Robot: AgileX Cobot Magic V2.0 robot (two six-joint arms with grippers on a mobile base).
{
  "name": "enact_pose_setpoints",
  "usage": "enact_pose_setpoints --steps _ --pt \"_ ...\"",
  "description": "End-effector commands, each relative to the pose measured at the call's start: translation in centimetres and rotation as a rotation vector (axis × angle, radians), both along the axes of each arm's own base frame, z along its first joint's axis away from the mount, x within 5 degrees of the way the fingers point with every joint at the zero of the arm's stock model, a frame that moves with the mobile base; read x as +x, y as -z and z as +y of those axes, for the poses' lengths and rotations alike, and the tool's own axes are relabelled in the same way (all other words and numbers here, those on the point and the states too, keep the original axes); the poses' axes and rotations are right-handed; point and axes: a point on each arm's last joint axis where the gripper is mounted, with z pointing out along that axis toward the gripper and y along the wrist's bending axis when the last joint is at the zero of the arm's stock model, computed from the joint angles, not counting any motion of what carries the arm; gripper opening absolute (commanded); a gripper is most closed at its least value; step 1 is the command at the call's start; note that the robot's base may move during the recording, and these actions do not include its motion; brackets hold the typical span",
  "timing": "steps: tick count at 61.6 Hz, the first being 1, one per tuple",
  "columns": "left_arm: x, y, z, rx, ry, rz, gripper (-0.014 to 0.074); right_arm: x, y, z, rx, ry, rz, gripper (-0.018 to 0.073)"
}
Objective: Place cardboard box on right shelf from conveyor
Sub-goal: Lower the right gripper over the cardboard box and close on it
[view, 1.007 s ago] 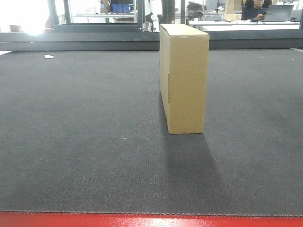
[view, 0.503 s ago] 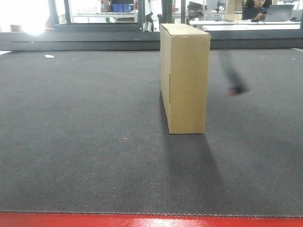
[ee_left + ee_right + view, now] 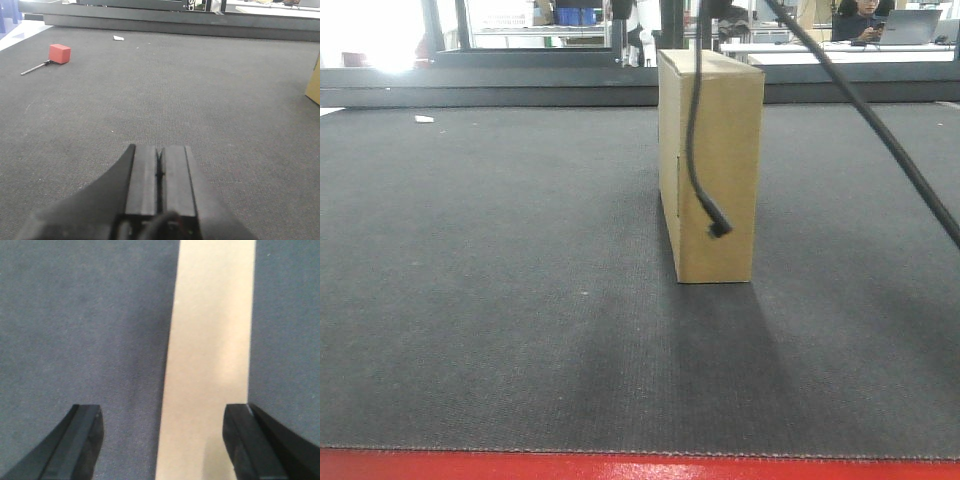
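Cardboard box point(image 3: 735, 150) stands upright on the conveyor point(image 3: 500, 250). Our right gripper point(image 3: 163, 415) gapes above it; our left gripper point(image 3: 159, 167) sits closed.

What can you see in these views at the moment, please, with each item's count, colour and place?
cardboard box: one, tan, standing upright on the belt, centre-right in the front view.
conveyor: one, dark grey belt with a red front edge, under everything.
block: one, red, far left on the belt, a thin rod at its side.
scrap: one, white, back left of the belt.
person: one, dark-clothed, at a desk beyond the belt, top right.
cables: two, black, hanging before the front camera.
left pincer: one, black, shut, low over bare belt.
right pincer: one, black, open, above the box's top.
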Motion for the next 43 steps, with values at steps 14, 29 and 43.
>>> enact_pose_setpoints --steps 14,29,43 --pt "0.0 -0.6 0.1 -0.014 -0.009 -0.088 -0.0116 -0.2 -3.6 -3.3 0.008 0.000 -0.082 0.0592" --pt "0.0 -0.6 0.1 -0.014 -0.009 -0.088 -0.0116 0.6 -3.0 -4.3 0.009 0.027 -0.067 0.0592" --pt "0.0 -0.6 0.1 -0.014 -0.009 -0.088 -0.0116 1.3 -0.6 -3.9 0.049 0.005 -0.036 0.0592"
